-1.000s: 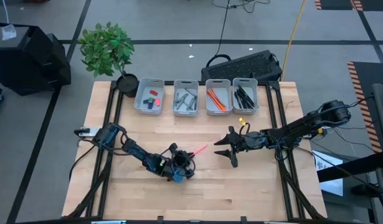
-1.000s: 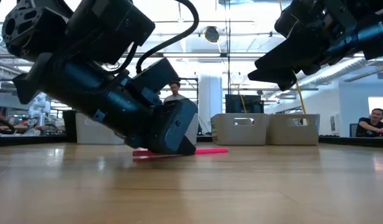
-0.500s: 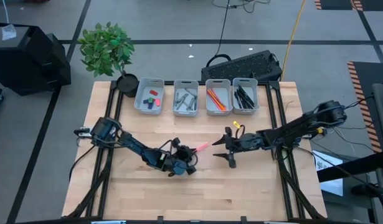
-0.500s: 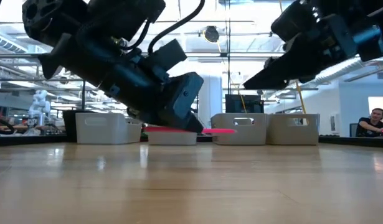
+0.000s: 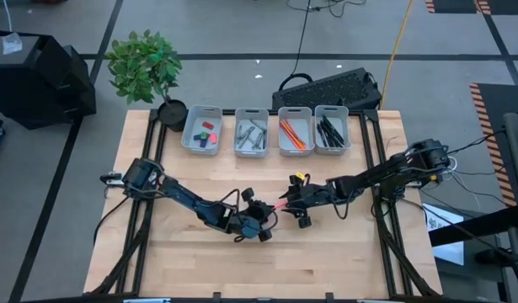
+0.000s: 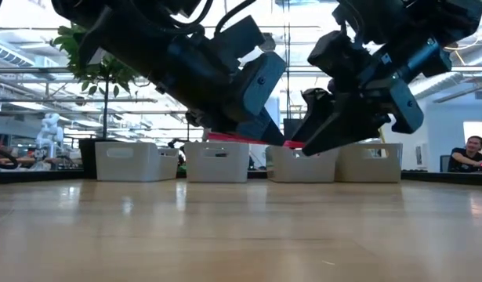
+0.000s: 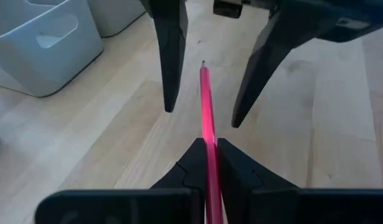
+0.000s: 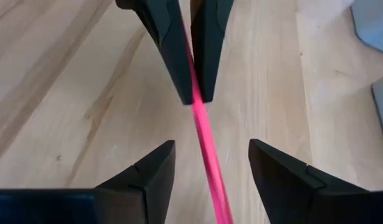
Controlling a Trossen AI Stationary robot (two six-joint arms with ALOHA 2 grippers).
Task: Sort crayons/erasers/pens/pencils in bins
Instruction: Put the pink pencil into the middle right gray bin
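Mid-counter, the left gripper (image 5: 260, 225) has its jaws clamped tight on a pink pencil (image 5: 276, 205), and the right gripper (image 5: 294, 204) sits with its jaws spread wide, one finger either side of the pencil's free end, not touching it. The left wrist view gives that best: pencil (image 7: 207, 118) pinched at the near end, sharpened tip between the two spread fingers (image 7: 169, 56) of the other arm. The right wrist view shows the reverse, the pencil (image 8: 207, 146) running between its own parted fingers (image 8: 147, 174) up to the closed pair beyond.

Only the low view shows height: the pencil (image 6: 248, 139) is off the counter, near level, bridging the two grippers. From above, its long axis runs from about 8 o'clock at the left gripper to 2 o'clock at the tip.

The counter (image 5: 200, 261) is pale wood. Four bins (image 5: 249, 132) line its 12 o'clock edge; the leftmost holds the erasers (image 5: 207, 132). A plant (image 5: 145, 66) stands at the 11 o'clock corner, an open office behind.
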